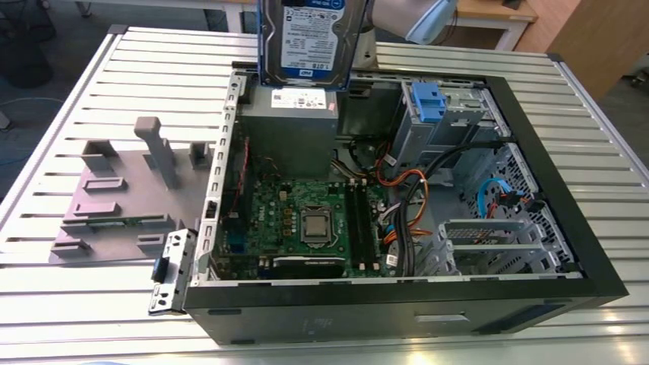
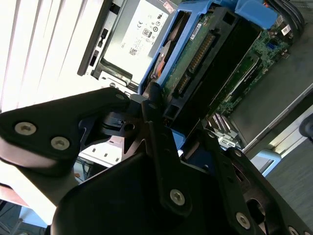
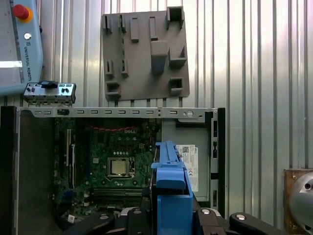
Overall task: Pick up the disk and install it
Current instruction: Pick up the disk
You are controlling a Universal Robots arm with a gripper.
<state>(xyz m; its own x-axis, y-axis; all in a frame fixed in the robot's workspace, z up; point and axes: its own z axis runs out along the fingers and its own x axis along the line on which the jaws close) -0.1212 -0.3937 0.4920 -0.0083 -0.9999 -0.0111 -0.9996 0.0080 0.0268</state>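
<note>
Gripper (image 3: 172, 216) clamped on disk (image 1: 309, 38), apparently by blue carrier (image 3: 170, 181), above open case (image 1: 355, 319).

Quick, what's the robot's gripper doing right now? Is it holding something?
Gripper: closed on the disk, holding it above the open computer case.

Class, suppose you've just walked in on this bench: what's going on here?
The arm's gripper is shut on the disk, gripping it by its blue carrier. It holds the disk upright above the open computer case, near the power supply. The disk is not yet installed inside the case.
</note>
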